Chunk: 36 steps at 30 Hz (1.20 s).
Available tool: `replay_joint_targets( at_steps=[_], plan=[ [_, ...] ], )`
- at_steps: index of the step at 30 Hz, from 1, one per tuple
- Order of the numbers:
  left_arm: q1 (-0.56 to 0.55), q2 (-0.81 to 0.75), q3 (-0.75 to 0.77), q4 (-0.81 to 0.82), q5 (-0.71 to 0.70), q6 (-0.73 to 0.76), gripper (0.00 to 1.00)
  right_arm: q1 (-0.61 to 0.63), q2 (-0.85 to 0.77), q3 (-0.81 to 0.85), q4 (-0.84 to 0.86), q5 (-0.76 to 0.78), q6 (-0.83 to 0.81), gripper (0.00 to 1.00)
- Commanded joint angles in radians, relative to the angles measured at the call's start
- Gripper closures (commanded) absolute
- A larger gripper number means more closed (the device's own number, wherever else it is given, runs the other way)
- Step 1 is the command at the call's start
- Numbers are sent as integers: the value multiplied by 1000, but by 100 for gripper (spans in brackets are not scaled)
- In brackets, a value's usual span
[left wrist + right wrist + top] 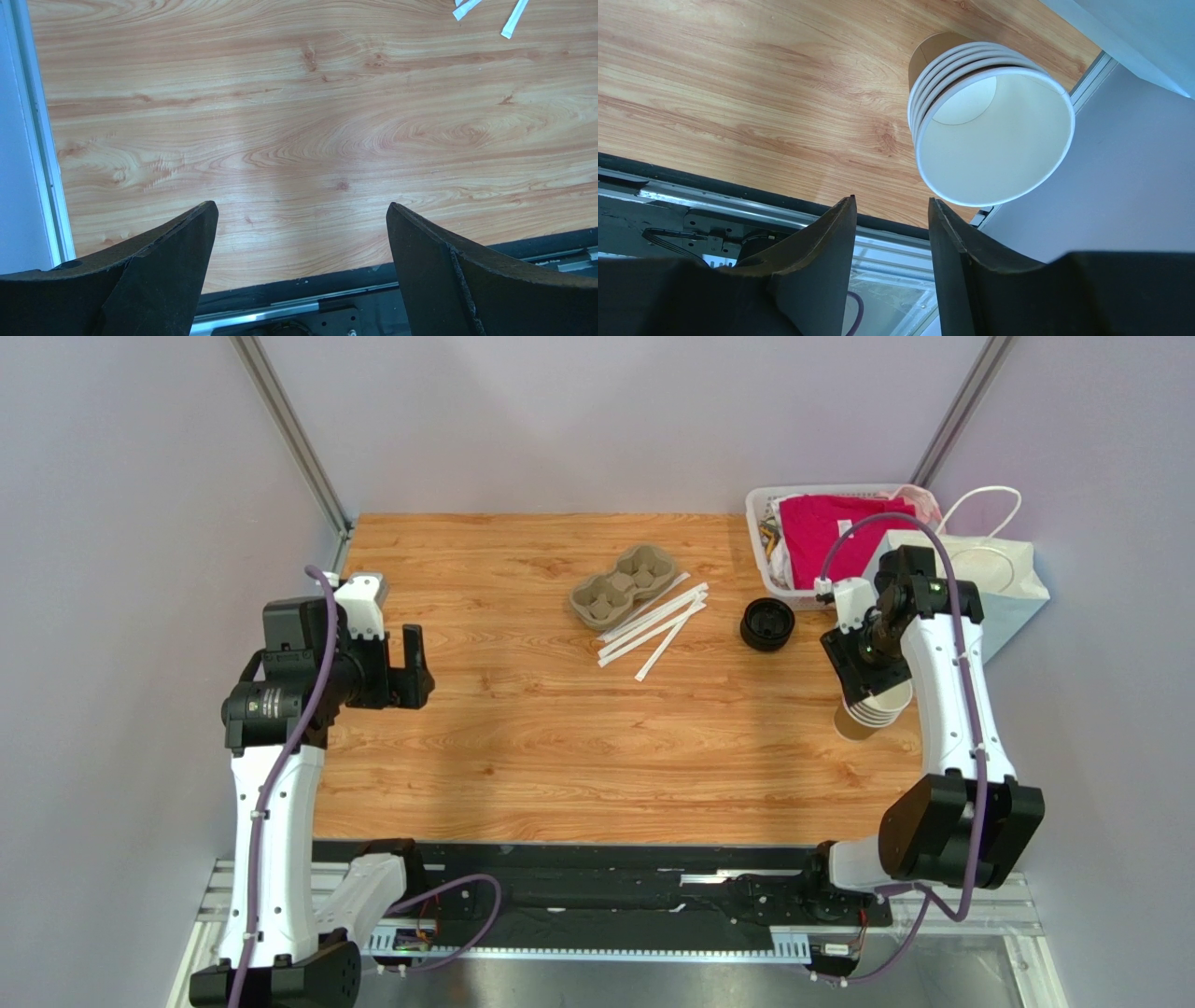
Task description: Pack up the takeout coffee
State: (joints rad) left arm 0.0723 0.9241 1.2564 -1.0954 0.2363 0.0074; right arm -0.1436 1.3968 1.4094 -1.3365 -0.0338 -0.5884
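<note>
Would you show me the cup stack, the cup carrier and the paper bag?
cup stack (994,143): right wrist view, top cup's white inside.
cup carrier (626,588): top view, its middle.
paper bag (1013,588): top view, white side.

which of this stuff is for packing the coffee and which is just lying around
Likely for the job: cup stack, black lids, cup carrier, white paper bag. No lidded coffee in view.
Lying about: wrapped sticks, bin of pink cloth.
</note>
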Motion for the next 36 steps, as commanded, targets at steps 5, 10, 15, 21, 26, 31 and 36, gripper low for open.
replay_joint_targets(
  at_steps=[5,10,15,21,26,31,36],
  plan=[
    [-2,-19,-23,51,11,-47,1,-4,54,34,52,32,-34,55],
    [0,-19,-23,49,43,-47,1,-4,87,33,68,31,-36,57],
    [-2,-19,-31,51,80,-63,1,-4,122,39,86,64,-45,63],
    [0,-22,-45,63,115,-89,1,-7,149,34,108,78,-56,64],
    [0,-31,-63,80,170,-101,1,-14,163,34,109,68,-59,84],
    [-2,-28,-77,98,218,-110,1,-14,143,19,91,48,-59,100],
    [-8,-24,-107,183,356,-167,4,-13,76,42,34,-28,-45,100]
  ],
)
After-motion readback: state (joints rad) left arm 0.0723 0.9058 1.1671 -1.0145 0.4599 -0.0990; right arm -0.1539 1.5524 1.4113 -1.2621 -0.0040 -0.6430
